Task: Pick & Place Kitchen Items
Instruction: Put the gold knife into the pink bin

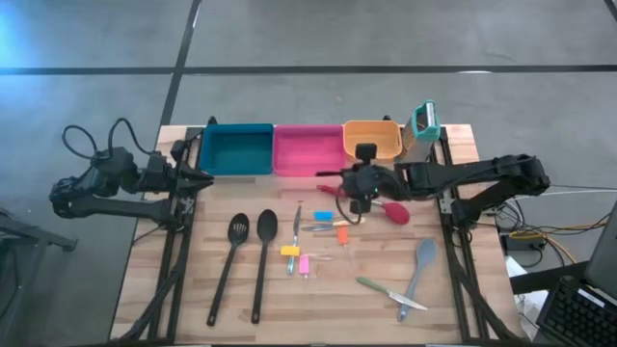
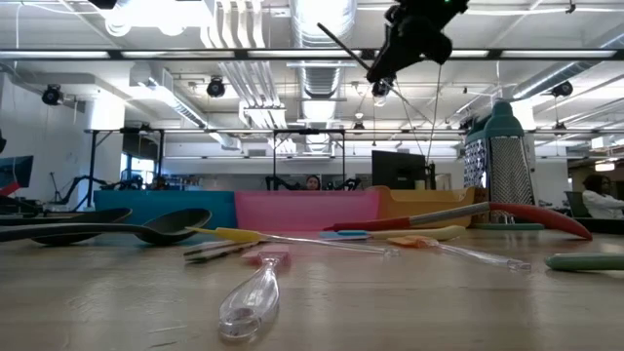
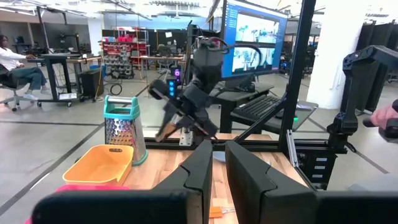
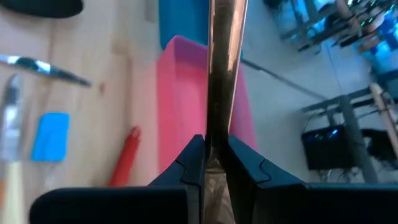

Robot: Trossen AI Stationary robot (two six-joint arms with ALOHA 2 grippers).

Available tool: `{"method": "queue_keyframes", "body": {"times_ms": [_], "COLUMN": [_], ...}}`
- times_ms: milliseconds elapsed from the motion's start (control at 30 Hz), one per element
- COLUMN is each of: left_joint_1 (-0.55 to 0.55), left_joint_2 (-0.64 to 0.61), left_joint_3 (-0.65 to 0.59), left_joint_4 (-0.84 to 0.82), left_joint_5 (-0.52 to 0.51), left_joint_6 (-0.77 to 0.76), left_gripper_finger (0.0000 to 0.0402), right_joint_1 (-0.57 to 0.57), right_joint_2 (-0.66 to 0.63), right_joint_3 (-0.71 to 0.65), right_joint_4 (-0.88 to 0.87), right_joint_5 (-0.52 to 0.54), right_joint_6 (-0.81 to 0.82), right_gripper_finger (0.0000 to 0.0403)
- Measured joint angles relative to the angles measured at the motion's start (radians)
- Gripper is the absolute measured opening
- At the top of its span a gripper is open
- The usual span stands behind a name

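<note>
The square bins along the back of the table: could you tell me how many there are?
3, in a row along the table's far edge: the teal bin on the left, the pink bin in the middle, the orange bin on the right. None appears hidden.

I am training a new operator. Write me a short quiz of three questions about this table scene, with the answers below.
1. Which square plastic bin stands in the middle of the row at the far edge?
A. teal
B. pink
C. orange
2. True or false: both long black spoons lie on the wooden table.
3. What does the right gripper hold?

Key
1. B
2. True
3. A thin dark stick-like utensil, raised above the table. The left gripper waits at the table's left edge, holding nothing.
</note>
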Motion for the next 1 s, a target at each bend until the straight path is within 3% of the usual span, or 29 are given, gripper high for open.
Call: {"method": "queue_keyframes", "body": {"times_ms": [233,500,1000], "left_joint_1": [0.000,0.000,0.000], "left_joint_2": [0.000,0.000,0.000], "left_joint_3": [0.000,0.000,0.000], "left_joint_4": [0.000,0.000,0.000], "left_joint_5": [0.000,0.000,0.000], "left_joint_6": [0.000,0.000,0.000], "left_gripper_finger": [0.0049,0.0049,0.0049], "right_joint_1": [-0.119,-0.205,-0.330], "right_joint_2": [0.051,0.188,0.512], "right_joint_3": [0.044,0.205,0.517], "right_joint_4": [0.090,0.088,-0.066], "right_joint_5": [-0.102,-0.111,-0.277], "right_joint_6": [-0.120,-0.249,-0.381], "right_gripper_finger": [0.0029,0.0029,0.0029]}}
